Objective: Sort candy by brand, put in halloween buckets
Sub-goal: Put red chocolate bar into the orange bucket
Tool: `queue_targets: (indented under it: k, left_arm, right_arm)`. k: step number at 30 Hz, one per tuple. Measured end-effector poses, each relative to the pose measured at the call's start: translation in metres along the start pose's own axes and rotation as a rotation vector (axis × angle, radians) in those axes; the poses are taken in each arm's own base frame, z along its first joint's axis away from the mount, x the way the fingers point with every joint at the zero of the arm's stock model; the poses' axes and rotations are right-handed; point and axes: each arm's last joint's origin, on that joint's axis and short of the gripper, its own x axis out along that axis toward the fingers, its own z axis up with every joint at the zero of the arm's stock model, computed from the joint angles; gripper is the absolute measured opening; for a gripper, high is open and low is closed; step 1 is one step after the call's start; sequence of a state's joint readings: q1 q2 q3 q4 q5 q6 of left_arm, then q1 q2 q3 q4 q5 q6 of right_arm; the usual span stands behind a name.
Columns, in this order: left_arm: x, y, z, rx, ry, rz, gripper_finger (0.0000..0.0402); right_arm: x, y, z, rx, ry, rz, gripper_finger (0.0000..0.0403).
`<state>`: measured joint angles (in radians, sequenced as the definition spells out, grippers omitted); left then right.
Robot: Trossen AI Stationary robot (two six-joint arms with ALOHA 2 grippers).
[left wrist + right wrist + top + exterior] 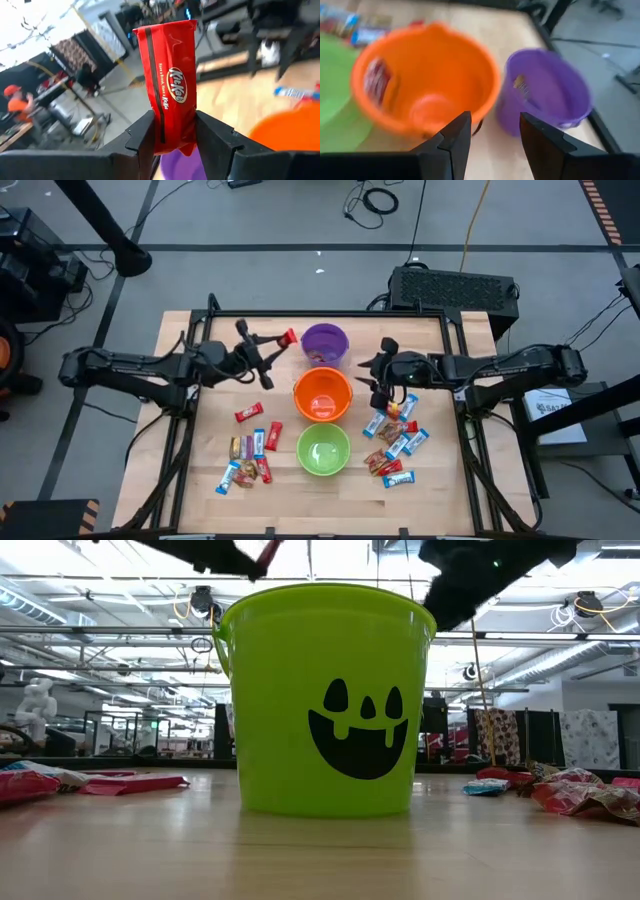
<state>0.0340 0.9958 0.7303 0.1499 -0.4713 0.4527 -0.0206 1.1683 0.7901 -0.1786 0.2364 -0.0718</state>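
Note:
In the left wrist view my left gripper is shut on a red KitKat mini bar. The high view shows it raised over the table, just left of the purple bucket. My right gripper is open and empty, hovering right of the orange bucket. That bucket holds a red bar, and the purple bucket holds a candy too. The light green bucket stands nearest, with its pumpkin face toward the low camera. Loose candy lies in a left pile and a right pile. My left gripper pinches the KitKat bar by one end between its two fingers. The fingers reach in from the table's left. The bar is lifted clear of the table, and its free end sticks out past the fingertips toward the purple bucket.
The three buckets stand in a row down the table's middle, from far to near. One red bar lies alone left of the orange bucket. A dark box sits beyond the far right corner. A person in orange is in the room behind.

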Motion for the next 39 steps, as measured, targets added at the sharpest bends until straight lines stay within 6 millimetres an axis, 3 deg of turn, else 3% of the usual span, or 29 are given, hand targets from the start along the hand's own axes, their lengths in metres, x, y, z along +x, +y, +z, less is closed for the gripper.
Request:
queue_targets:
  k: [4,16,21,24,27,31,35,39]
  left_arm:
    - [0.005,0.008,-0.01,0.006,0.077,0.025,0.0132]
    - [0.008,0.016,-0.015,-0.292,0.087,0.079,0.0132]
    - [0.004,0.008,-0.006,-0.435,0.051,0.005,0.0132]
    - [-0.001,0.005,0.009,-0.474,0.006,-0.046,0.0132]
    - [-0.007,0.007,0.029,-0.496,-0.033,-0.076,0.0132]
    - [-0.015,0.021,0.056,-0.529,-0.038,-0.085,0.0132]
    - [-0.021,0.036,0.074,-0.527,0.023,-0.038,0.0132]
    - [-0.019,0.05,0.083,-0.53,0.057,0.033,0.0132]
  right_arm:
    - [0.001,-0.005,-0.001,-0.015,0.0,0.053,0.016]
    - [0.002,-0.014,0.01,0.395,-0.103,0.067,0.016]
    - [0.002,-0.011,0.011,0.519,-0.096,0.154,0.016]
    - [-0.003,-0.011,0.024,0.653,-0.102,0.264,0.016]
    - [-0.015,-0.012,0.047,0.72,-0.127,0.38,0.016]
    - [-0.041,-0.021,0.084,0.732,-0.123,0.388,0.016]
    - [-0.075,-0.034,0.109,0.632,-0.072,0.248,0.016]
    - [-0.097,-0.049,0.116,0.508,-0.01,0.103,0.016]
